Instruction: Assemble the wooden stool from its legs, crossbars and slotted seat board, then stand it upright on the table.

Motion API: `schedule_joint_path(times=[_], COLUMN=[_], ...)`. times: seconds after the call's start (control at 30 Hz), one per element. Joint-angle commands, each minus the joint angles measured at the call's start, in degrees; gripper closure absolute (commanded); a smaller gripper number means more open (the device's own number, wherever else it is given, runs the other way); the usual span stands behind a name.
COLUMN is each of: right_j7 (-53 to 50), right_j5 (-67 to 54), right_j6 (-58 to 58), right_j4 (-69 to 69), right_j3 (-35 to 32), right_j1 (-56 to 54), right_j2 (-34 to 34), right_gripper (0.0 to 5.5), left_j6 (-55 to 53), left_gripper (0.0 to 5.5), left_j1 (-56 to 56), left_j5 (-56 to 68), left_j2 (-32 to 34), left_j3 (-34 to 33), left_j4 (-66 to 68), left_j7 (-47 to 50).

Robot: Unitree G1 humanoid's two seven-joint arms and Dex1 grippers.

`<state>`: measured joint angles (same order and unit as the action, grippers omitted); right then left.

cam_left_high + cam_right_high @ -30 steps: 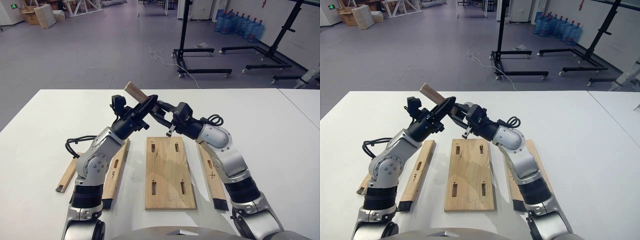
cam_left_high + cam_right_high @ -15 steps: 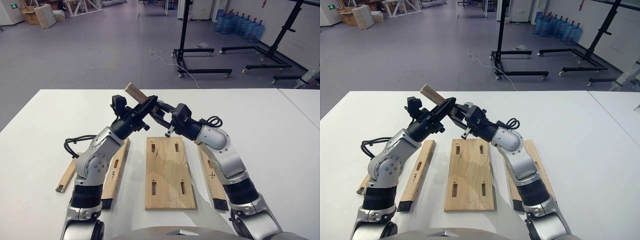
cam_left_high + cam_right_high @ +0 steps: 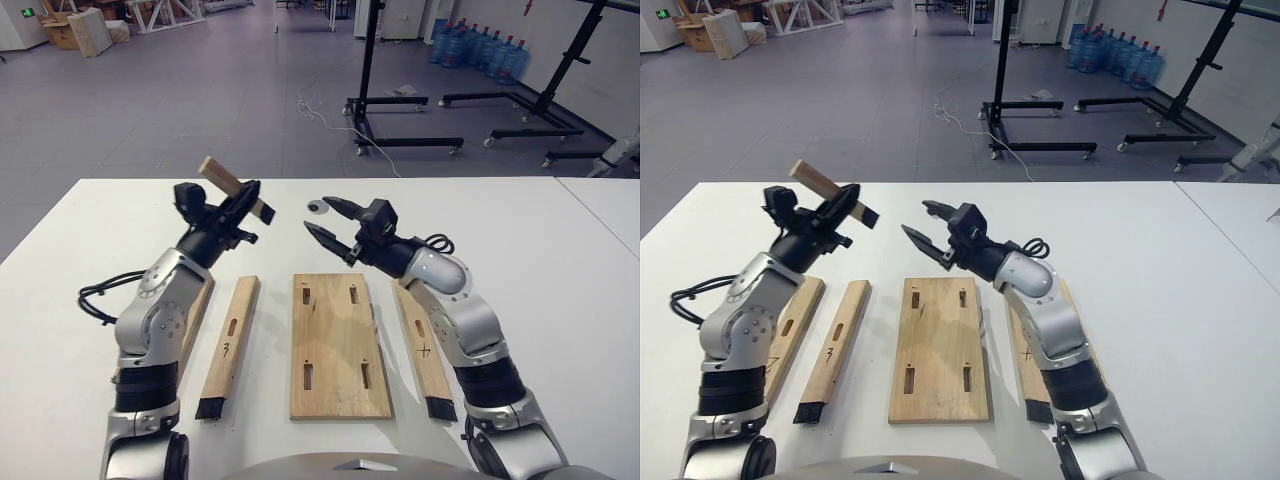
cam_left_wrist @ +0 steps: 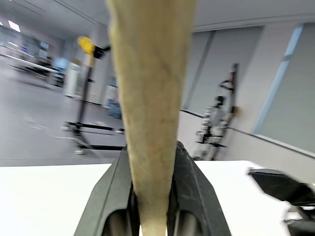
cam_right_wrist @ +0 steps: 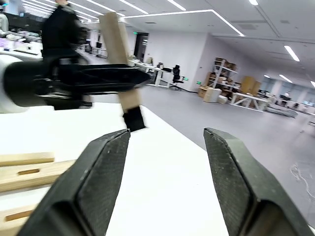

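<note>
Pale wooden stool bar, black-capped end (image 3: 218,175): clamped near cap in left gripper (image 3: 243,203), aloft over far-left part of white desk (image 3: 560,300). Long axis tilted, cap pointing toward right gripper (image 3: 308,217). Right gripper: fingers wide, empty, apart from bar. Slotted rectangular wooden seat board (image 3: 340,345): flat, desk centre, below and right of cap. Left arm nearer.

Left gripper (image 3: 243,199) clenched, right gripper (image 3: 314,216) agape

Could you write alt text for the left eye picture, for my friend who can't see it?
The robot's left claw holds a short wooden bar above a white table, while its right claw hangs open nearby. Below lie a slotted seat board and long wooden legs.
</note>
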<state>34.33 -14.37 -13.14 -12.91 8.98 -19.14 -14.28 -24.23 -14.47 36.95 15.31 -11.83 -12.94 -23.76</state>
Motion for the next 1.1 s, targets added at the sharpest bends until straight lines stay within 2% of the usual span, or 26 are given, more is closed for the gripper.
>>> schedule_joint_path(times=[0.03,0.2,0.43,0.73,1.1], right_j7=[-5.2,-14.49,-18.86,-19.9,-19.12], right_j5=[0.89,3.38,4.35,5.18,4.92], right_j6=[-2.4,-5.3,-6.75,-6.28,-6.46], right_j4=[1.07,3.91,1.29,1.31,1.23], right_j3=[-4.16,-7.34,-7.73,-5.43,-6.34], right_j1=[-0.69,-1.08,1.83,2.37,2.25], right_j2=[-0.28,2.09,2.86,4.95,3.79], right_gripper=[2.76,2.76,2.76,2.76,2.76], left_j6=[-4.13,-8.06,-10.85,-6.69,-4.7], left_gripper=[5.11,5.11,5.11,5.11,5.11], left_j1=[8.99,23.95,31.61,30.63,32.01], left_j5=[-1.72,-0.75,0.94,-5.08,-8.37], left_j2=[4.74,5.76,8.61,9.85,7.31], left_j3=[-1.89,-6.17,-12.04,-9.22,-7.59], left_j4=[-8.81,-20.15,-22.86,-11.26,-9.63], left_j7=[2.2,5.49,5.5,2.17,2.89])
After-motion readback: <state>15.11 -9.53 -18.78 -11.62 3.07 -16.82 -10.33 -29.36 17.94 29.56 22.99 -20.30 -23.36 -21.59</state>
